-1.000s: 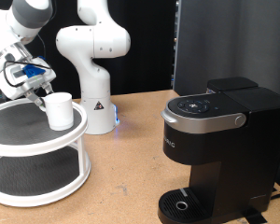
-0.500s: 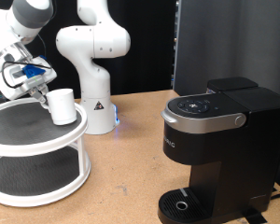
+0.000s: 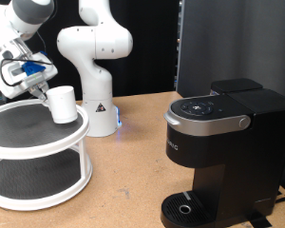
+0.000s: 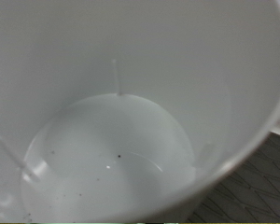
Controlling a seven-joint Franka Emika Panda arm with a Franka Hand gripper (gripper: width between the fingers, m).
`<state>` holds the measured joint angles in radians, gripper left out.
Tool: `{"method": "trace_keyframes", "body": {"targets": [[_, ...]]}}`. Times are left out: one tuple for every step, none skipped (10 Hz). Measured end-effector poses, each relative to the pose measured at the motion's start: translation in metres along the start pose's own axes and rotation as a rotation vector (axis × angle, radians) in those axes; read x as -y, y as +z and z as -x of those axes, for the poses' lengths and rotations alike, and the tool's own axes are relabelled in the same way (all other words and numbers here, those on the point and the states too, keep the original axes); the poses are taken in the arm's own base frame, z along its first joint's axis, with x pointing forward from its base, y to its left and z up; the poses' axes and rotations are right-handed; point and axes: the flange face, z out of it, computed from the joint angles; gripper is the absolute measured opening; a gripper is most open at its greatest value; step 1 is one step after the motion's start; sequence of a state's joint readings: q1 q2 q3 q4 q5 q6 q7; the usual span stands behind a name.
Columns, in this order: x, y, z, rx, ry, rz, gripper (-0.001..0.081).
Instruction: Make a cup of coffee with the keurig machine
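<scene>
In the exterior view my gripper (image 3: 46, 93) is at the upper left, shut on the handle of the cup (image 3: 64, 104), a plain white mug. The cup hangs slightly tilted, just above the right edge of the top tier of a white round stand (image 3: 28, 142). In the wrist view the cup's white inside (image 4: 112, 159) fills the picture and my fingers do not show. The keurig machine (image 3: 218, 142) is black with a silver-grey lid handle. It stands at the exterior view's right with its lid down and its drip base (image 3: 185, 207) bare.
The white robot arm base (image 3: 95, 57) stands behind the stand, with a blue light low on it. A black panel (image 3: 228, 38) rises behind the keurig machine. The wooden table (image 3: 133, 180) lies between the stand and the machine.
The gripper and the cup have moved a little towards the exterior view's right and slightly up, off the stand's top tier. The keurig machine has not changed.
</scene>
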<state>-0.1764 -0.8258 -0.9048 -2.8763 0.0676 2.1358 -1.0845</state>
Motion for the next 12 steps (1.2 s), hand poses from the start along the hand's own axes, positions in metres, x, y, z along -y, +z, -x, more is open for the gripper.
{"method": "trace_keyframes", "body": {"targets": [[0.005, -0.007, -0.008, 0.019, 0.022, -0.001, 0.0074], [0.012, -0.014, -0.017, 0.031, 0.043, 0.008, 0.0074], [0.02, -0.022, -0.028, 0.035, 0.058, 0.022, 0.0074], [0.029, -0.028, -0.037, 0.044, 0.056, 0.032, 0.0074], [0.034, -0.031, -0.04, 0.052, 0.056, 0.036, 0.0074], [0.033, -0.032, -0.04, 0.051, 0.059, 0.036, 0.0074], [0.033, -0.03, -0.04, 0.059, 0.06, 0.032, 0.0074], [0.034, -0.024, -0.044, 0.065, 0.075, 0.03, 0.0074], [0.038, -0.016, -0.052, 0.069, 0.09, 0.038, 0.0074], [0.041, -0.006, -0.063, 0.067, 0.105, 0.048, 0.0074], [0.044, 0.003, -0.074, 0.06, 0.123, 0.056, 0.0074], [0.047, 0.012, -0.084, 0.052, 0.138, 0.064, 0.0074]]}}
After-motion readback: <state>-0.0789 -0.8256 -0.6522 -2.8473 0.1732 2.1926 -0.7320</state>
